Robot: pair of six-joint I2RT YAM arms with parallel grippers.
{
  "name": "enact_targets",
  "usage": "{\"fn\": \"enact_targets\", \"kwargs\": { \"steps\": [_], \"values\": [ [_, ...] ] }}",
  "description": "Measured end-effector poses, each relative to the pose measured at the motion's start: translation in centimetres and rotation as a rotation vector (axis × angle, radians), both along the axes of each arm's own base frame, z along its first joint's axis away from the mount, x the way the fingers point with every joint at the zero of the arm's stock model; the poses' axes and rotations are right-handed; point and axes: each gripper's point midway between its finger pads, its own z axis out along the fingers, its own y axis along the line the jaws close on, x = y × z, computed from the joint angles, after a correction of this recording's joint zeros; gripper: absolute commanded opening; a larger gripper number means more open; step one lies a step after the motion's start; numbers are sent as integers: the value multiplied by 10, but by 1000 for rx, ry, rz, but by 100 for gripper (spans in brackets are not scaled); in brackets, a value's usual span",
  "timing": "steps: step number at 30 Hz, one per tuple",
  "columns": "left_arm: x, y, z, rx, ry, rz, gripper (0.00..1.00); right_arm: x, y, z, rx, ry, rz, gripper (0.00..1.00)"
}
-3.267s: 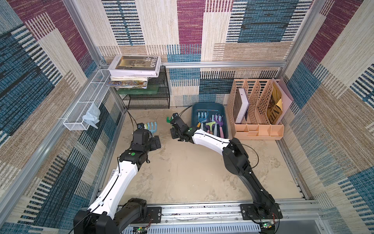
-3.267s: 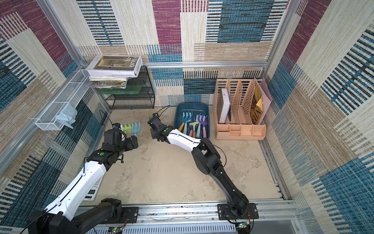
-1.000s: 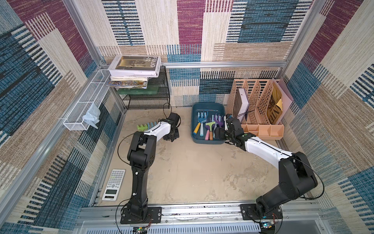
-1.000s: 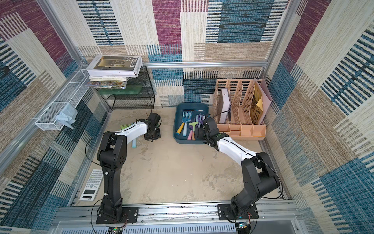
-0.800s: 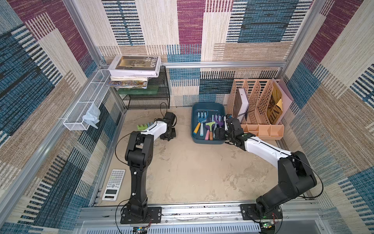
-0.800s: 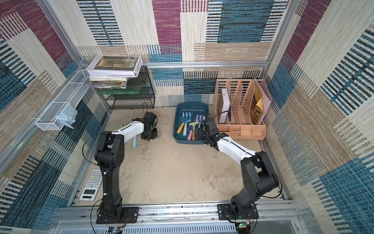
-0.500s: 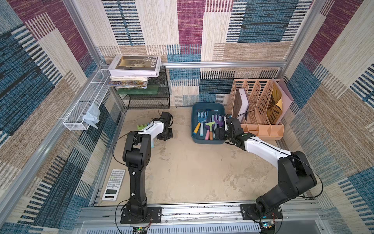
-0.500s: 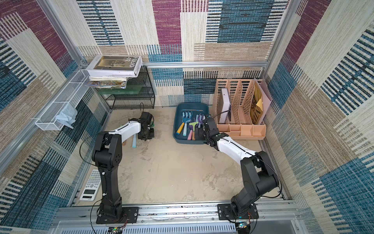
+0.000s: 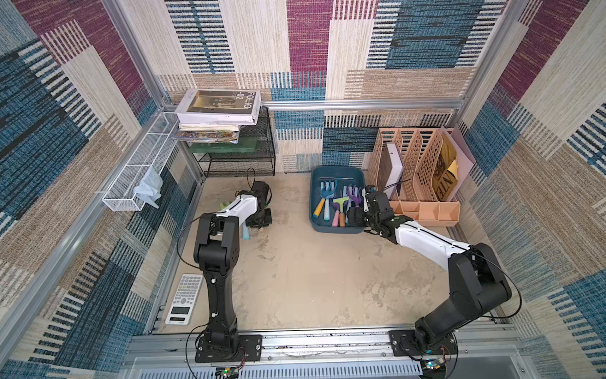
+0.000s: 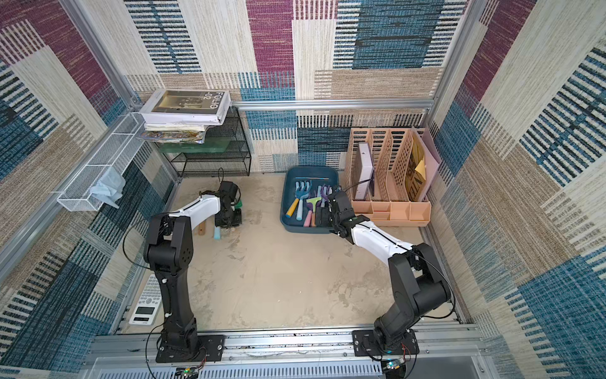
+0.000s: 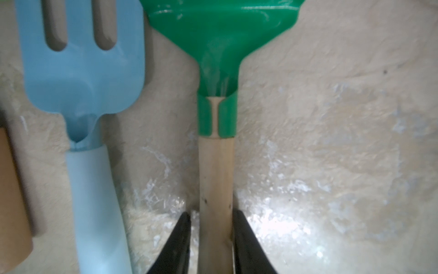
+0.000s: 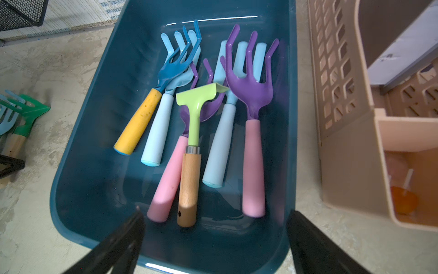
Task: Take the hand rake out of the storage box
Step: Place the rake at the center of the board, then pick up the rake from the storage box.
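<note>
Lying flat on the sandy surface (image 9: 311,279), well apart from the storage box (image 9: 337,169), the green hand rake (image 11: 218,59) was already outside it, off to the left beside a light-blue fork (image 11: 80,78) and the end of a brown handle (image 11: 11,194). The left tool (image 11: 212,213) sat low over the rake's pale wooden handle, its two black fingers (image 11: 246,242) flanking that handle: one finger met the wood, while a thin strip of surface showed between the other and the handle, so the jaws stood narrow and just loose around it, not clamped. In a top view the green head (image 10: 237,203) peeked out beside the left tool (image 10: 228,220), in front of the black mesh shelf (image 9: 242,160). The right tool (image 12: 216,213) hung over the near end of the storage box (image 12: 78,166) with its jaws spread wide and nothing between them, one finger near each near corner of the box. Inside the box lay a blue rake with a yellow handle (image 12: 142,118), two light-blue forks, two purple rakes with pink handles (image 12: 252,95) and a lime-green hoe (image 12: 194,113) with a wooden handle, whose butt end lay nearest the open jaws. The peach file organizer (image 9: 423,210) stood just beside the box, and a calculator (image 9: 183,298) lay at the left edge of the surface.
</note>
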Motion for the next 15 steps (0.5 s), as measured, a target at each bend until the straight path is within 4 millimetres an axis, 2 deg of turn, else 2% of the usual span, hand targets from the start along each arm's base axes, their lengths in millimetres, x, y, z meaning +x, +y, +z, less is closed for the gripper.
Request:
{"fn": "enact_targets", "kwargs": {
  "steps": [2, 5, 7, 9, 12, 15],
  "values": [
    [-3, 1, 1, 4, 5, -1, 44, 0, 0, 0, 1, 0, 1, 96],
    [-10, 2, 9, 6, 19, -4, 55, -1, 2, 0, 6, 3, 8, 95],
    [-12, 0, 26, 1, -5, -9, 64, -2, 1, 0, 7, 1, 8, 96],
    [-13, -10, 55, -10, -65, -14, 68, -3, 0, 2, 8, -3, 7, 96],
    [-12, -45, 100, -40, -177, -68, 71, -5, -2, 9, 13, -23, 1, 96],
    [-11, -104, 131, -87, -265, -183, 68, -7, -7, 14, 15, -47, -11, 96]
  ]
}}
